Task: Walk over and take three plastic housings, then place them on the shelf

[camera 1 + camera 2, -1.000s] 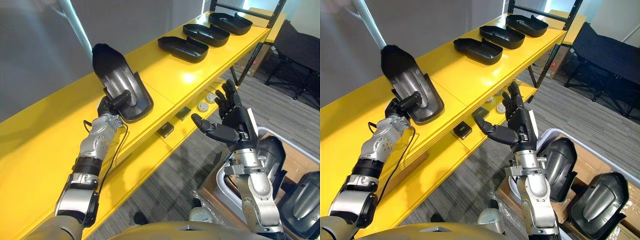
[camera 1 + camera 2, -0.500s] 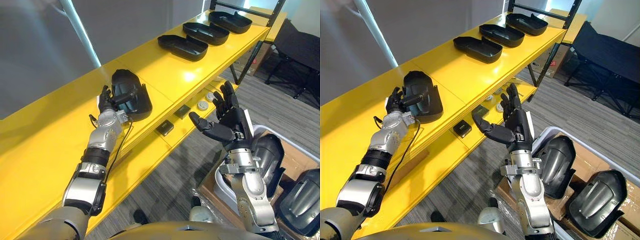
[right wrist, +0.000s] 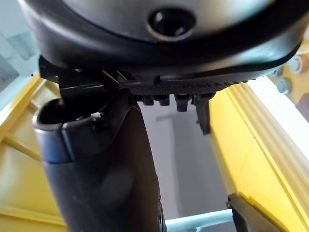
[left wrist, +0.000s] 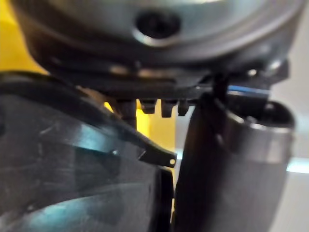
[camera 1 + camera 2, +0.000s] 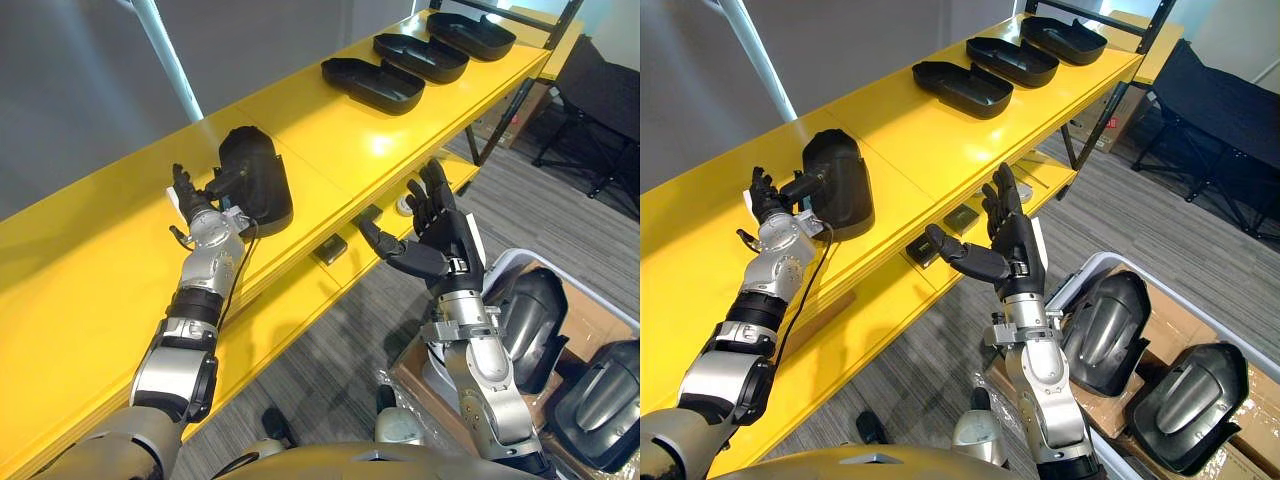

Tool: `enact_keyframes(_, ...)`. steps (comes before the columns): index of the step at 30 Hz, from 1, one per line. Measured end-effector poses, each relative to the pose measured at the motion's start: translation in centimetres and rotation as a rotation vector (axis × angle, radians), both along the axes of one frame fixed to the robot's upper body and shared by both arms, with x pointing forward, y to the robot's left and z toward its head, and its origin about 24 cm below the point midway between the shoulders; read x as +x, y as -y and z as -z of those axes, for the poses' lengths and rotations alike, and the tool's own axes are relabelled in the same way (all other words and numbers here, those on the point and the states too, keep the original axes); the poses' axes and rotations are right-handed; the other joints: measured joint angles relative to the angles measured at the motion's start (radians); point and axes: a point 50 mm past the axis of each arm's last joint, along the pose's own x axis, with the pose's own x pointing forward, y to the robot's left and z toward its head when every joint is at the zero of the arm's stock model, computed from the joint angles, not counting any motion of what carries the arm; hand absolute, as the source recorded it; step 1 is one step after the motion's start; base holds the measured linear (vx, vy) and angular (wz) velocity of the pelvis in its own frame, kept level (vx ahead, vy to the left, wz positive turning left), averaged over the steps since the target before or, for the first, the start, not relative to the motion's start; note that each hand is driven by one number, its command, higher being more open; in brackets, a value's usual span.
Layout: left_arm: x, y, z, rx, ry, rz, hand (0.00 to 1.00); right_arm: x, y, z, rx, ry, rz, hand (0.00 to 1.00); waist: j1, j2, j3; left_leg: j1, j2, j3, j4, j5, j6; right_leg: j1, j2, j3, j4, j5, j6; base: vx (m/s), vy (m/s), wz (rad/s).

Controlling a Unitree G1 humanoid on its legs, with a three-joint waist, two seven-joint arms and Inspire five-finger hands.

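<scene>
Left eye: housing (image 5: 255,180) lies on the top shelf (image 5: 340,140). Left hand (image 5: 195,212) is just beside it, fingers straight up, thumb at its rim. No grip. Three more housings (image 5: 420,55) sit farther along.
Right eye: right hand (image 5: 1008,248) is spread wide in the air, holding nothing. Bin (image 5: 1090,265) with spare housings (image 5: 1105,330) is beside it.
Left wrist: thumb (image 4: 231,169) next to the housing's edge.
Right wrist: fingers (image 3: 169,100) straight.
</scene>
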Motion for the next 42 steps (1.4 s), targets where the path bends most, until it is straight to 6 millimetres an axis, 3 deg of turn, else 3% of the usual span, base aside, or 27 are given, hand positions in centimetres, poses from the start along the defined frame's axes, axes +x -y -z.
enact_keyframes(8,0.3,2.7,-2.2,0.032,0.089,0.235,1.00,1.5,-1.5,-2.0,-0.053,0.088,-0.076,1.00,0.023,0.000,0.000,0.004,0.000,-0.015,0.000,0.004,0.001,0.014,0.000,-0.015,0.001,0.003,-0.002,0.01,0.003,0.04)
enact_keyframes(13,0.1,4.6,-4.4,0.082,0.182,0.411,1.00,2.4,-2.5,-0.3,-0.117,-0.027,-0.091,1.00,0.046,0.000,0.000,0.013,0.000,-0.033,0.000,0.008,0.001,0.036,-0.001,-0.039,0.000,-0.001,-0.007,0.00,0.007,0.10)
enact_keyframes(16,-0.3,4.3,-6.0,0.206,0.222,0.423,1.00,4.6,-2.2,1.1,-0.145,-0.129,-0.066,1.00,0.057,0.001,-0.001,0.013,0.000,-0.043,0.000,0.014,0.003,0.042,-0.003,-0.051,-0.001,-0.002,-0.009,-0.02,0.010,0.09)
enact_keyframes(18,-0.1,2.4,-6.4,0.544,0.136,0.317,1.00,6.1,-1.0,1.4,-0.187,-0.175,-0.040,1.00,0.067,0.004,-0.002,0.013,0.000,-0.064,-0.001,0.018,0.004,0.061,-0.002,-0.072,-0.013,-0.002,-0.009,-0.02,0.004,0.20)
enact_keyframes(19,0.2,1.7,-6.5,0.618,0.104,0.282,1.00,6.4,-0.4,1.3,-0.201,-0.182,-0.034,1.00,0.076,0.004,-0.003,0.012,0.001,-0.068,-0.001,0.019,0.003,0.066,-0.001,-0.077,-0.021,0.002,-0.010,-0.02,-0.003,0.25)
enact_keyframes(20,0.5,-0.3,-6.9,0.718,0.046,0.206,1.00,7.1,0.4,1.0,-0.229,-0.190,-0.020,1.00,0.081,0.004,-0.003,0.006,0.003,-0.082,-0.001,0.020,0.002,0.077,0.003,-0.093,-0.034,0.007,-0.010,-0.02,-0.005,0.23)
enact_keyframes(24,0.3,-5.9,-8.5,0.821,-0.044,0.043,1.00,9.3,2.5,-0.5,-0.266,-0.173,0.079,1.00,0.124,0.004,-0.003,-0.011,0.014,-0.119,-0.001,0.031,-0.001,0.097,0.015,-0.128,-0.063,0.022,-0.016,0.00,-0.014,0.29)
enact_keyframes(28,0.3,-5.9,-8.9,0.728,0.019,0.071,1.00,11.7,3.9,-2.2,-0.255,-0.154,0.157,1.00,0.165,0.003,-0.003,-0.026,0.009,-0.169,0.000,0.040,0.000,0.121,0.016,-0.176,-0.072,0.024,-0.014,0.01,0.011,0.38)
enact_keyframes(31,0.2,-4.1,-8.4,0.515,0.109,0.240,1.00,13.5,4.3,-4.3,-0.232,-0.121,0.179,1.00,0.188,0.001,-0.002,-0.040,-0.001,-0.200,0.000,0.051,0.004,0.130,0.015,-0.206,-0.078,0.024,-0.014,0.00,0.029,0.33)
enact_keyframes(36,-2.6,0.5,-4.1,0.245,0.183,0.588,1.00,15.0,6.0,-5.2,-0.184,-0.156,0.200,1.00,0.202,0.001,-0.002,-0.039,-0.012,-0.227,0.000,0.054,0.007,0.153,0.012,-0.232,-0.087,0.026,-0.011,0.00,0.024,0.16)
enact_keyframes(39,-4.0,2.4,-1.8,0.118,0.175,0.730,1.00,15.4,7.9,-4.9,-0.197,-0.224,0.235,1.00,0.210,0.001,-0.002,-0.036,-0.013,-0.238,-0.001,0.057,0.006,0.164,0.014,-0.243,-0.087,0.025,-0.012,-0.03,0.026,0.09)
enact_keyframes(42,-4.6,3.3,-1.0,0.091,0.165,0.825,1.00,15.8,9.7,-4.7,-0.192,-0.296,0.286,1.00,0.211,0.002,-0.001,-0.035,-0.011,-0.253,-0.001,0.058,0.005,0.173,0.019,-0.256,-0.086,0.022,-0.017,-0.05,0.017,0.14)
